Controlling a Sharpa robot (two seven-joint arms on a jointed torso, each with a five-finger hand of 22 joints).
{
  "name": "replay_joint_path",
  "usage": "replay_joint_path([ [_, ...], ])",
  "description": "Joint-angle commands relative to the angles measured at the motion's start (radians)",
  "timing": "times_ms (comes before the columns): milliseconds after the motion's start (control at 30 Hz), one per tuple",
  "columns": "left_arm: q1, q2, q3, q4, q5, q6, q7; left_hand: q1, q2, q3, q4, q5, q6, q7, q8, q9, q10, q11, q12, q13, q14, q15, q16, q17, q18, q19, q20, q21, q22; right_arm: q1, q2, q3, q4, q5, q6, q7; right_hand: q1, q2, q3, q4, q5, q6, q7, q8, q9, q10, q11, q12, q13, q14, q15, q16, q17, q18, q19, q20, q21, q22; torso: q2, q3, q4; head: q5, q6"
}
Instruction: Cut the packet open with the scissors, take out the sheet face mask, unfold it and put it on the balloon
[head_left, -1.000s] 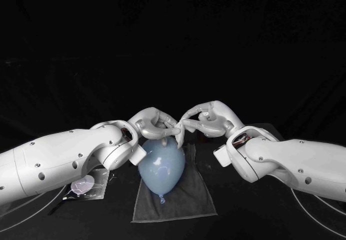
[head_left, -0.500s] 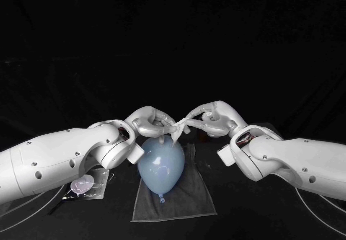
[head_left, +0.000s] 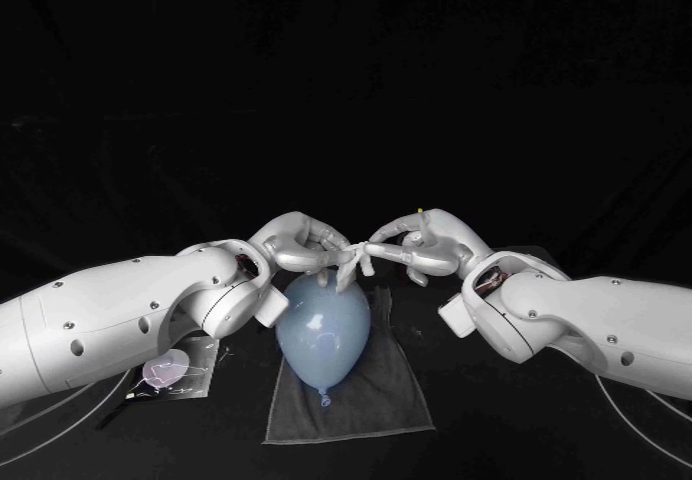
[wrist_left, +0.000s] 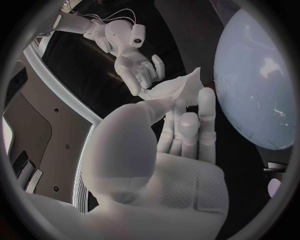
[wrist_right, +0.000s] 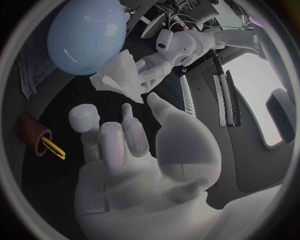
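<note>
The right hand (head_left: 418, 245) is easing back from the left hand (head_left: 300, 247) — fingers spread now, seemingly empty — while the left is pinching the still-folded mask (head_left: 355, 264) just above the top of the balloon (head_left: 323, 330). The unfolding is looking barely begun.

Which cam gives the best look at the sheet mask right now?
Right wrist view: the sheet face mask shows whole and unobstructed, folded, held by the left hand beside the balloon. In the left wrist view the mask sits partly behind that hand's own fingers. In the head view it is a small white scrap at the fingertips.
</note>
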Motion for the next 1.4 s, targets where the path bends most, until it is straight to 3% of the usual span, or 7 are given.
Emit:
replay_joint_path([
  [33, 0.0, 0.0, 0.001, 0.0, 0.022, -0.009, 0.007, -0.008, 0.002, 0.004, -0.001, 0.004, 0.007, -0.002, 0.013, 0.013, 0.007, 0.0, 0.005, 0.001, 0.006, 0.001, 0.006, 0.002, 0.013, -0.005, -0.002, 0.004, 0.001, 0.001, -0.007, 0.001, 0.002, -0.06, 0.05, -0.07, -0.013, -0.006, -0.032, 0.024, 0.002, 0.003, -0.002, -0.005, -0.001, -0.009, -0.002, -0.004, 0.02, 0.022, 0.007, -0.002, 0.113, 0.012, -0.003, 0.002, -0.007, -0.005, 0.0, -0.0007, 0.0001, 0.002, -0.001],
  [300, 0.0, -0.001, 0.001, 0.0, 0.031, -0.014, 0.005, -0.027, 0.001, 0.023, -0.023, 0.004, 0.011, -0.003, 0.016, 0.01, 0.01, -0.002, 0.006, 0.001, 0.011, -0.001, 0.008, 0.007, 0.013, -0.005, -0.004, 0.01, 0.004, 0.0, -0.019, -0.001, 0.016, -0.099, 0.059, -0.135, 0.003, -0.009, -0.114, 0.093, 0.002, 0.066, -0.02, 0.012, 0.008, -0.006, -0.016, 0.001, 0.025, 0.025, -0.004, 0.005, 0.118, 0.012, 0.013, -0.004, -0.009, -0.002, 0.0, 0.0002, -0.0004, 0.003, -0.001],
  [467, 0.0, -0.003, 0.001, 0.0, 0.037, -0.02, 0.001, -0.039, -0.001, 0.038, -0.039, 0.004, 0.014, -0.004, 0.017, 0.008, 0.01, -0.003, 0.007, 0.001, 0.015, -0.002, 0.01, 0.011, 0.013, -0.005, -0.006, 0.016, 0.007, -0.001, -0.041, -0.001, 0.046, -0.105, 0.017, -0.131, 0.053, 0.008, -0.144, 0.115, 0.004, 0.122, -0.043, 0.049, 0.027, 0.019, -0.036, 0.04, 0.054, 0.042, -0.021, 0.03, 0.14, 0.002, 0.053, -0.019, 0.03, 0.04, 0.001, 0.0003, 0.0008, 0.004, -0.002],
  [600, 0.0, -0.005, 0.001, -0.001, 0.04, -0.024, 0.0, -0.045, -0.001, 0.044, -0.045, 0.004, 0.015, -0.004, 0.017, 0.007, 0.011, -0.003, 0.008, 0.001, 0.016, -0.002, 0.01, 0.012, 0.013, -0.005, -0.006, 0.018, 0.008, -0.002, -0.059, -0.001, 0.066, -0.104, 0.0, -0.127, 0.086, 0.02, -0.155, 0.119, 0.005, 0.136, -0.051, 0.061, 0.036, 0.034, -0.044, 0.066, 0.074, 0.053, -0.028, 0.046, 0.155, -0.004, 0.076, -0.026, 0.055, 0.067, 0.0, -0.0003, -0.0018, 0.005, -0.002],
  [800, 0.0, -0.004, 0.001, -0.003, 0.044, -0.026, -0.002, -0.051, -0.002, 0.049, -0.049, 0.004, 0.016, -0.004, 0.018, 0.006, 0.011, -0.003, 0.009, 0.001, 0.017, -0.002, 0.011, 0.014, 0.013, -0.005, -0.007, 0.02, 0.01, -0.005, -0.068, -0.002, 0.089, -0.098, -0.006, -0.125, 0.133, 0.037, -0.156, 0.112, 0.006, 0.14, -0.056, 0.066, 0.042, 0.042, -0.05, 0.08, 0.085, 0.058, -0.033, 0.053, 0.162, -0.008, 0.088, -0.032, 0.068, 0.082, -0.001, 0.0012, -0.0004, 0.006, -0.002],
  [1000, 0.0, -0.003, 0.001, -0.004, 0.047, -0.027, -0.004, -0.057, -0.002, 0.054, -0.055, 0.004, 0.017, -0.004, 0.019, 0.005, 0.012, -0.003, 0.01, 0.001, 0.019, -0.003, 0.012, 0.015, 0.013, -0.005, -0.007, 0.022, 0.011, -0.009, -0.063, -0.002, 0.103, -0.093, -0.011, -0.119, 0.154, 0.043, -0.155, 0.107, 0.006, 0.14, -0.058, 0.065, 0.043, 0.048, -0.052, 0.09, 0.093, 0.061, -0.035, 0.059, 0.167, -0.01, 0.095, -0.034, 0.077, 0.091, 0.0, -0.0001, -0.0016, 0.005, -0.002],
  [1400, 0.0, -0.001, 0.001, -0.002, 0.049, -0.024, -0.005, -0.059, -0.002, 0.057, -0.058, 0.004, 0.018, -0.004, 0.019, 0.004, 0.012, -0.004, 0.01, 0.002, 0.02, -0.003, 0.012, 0.017, 0.013, -0.005, -0.007, 0.023, 0.011, -0.017, 0.001, -0.004, 0.059, -0.062, -0.053, -0.103, 0.172, 0.05, -0.16, 0.109, 0.006, 0.11, -0.045, 0.038, 0.033, 0.049, -0.042, 0.092, 0.096, 0.061, -0.029, 0.058, 0.166, -0.01, 0.092, -0.031, 0.073, 0.09, 0.0, -0.0007, 0.0006, 0.004, 0.0],
])
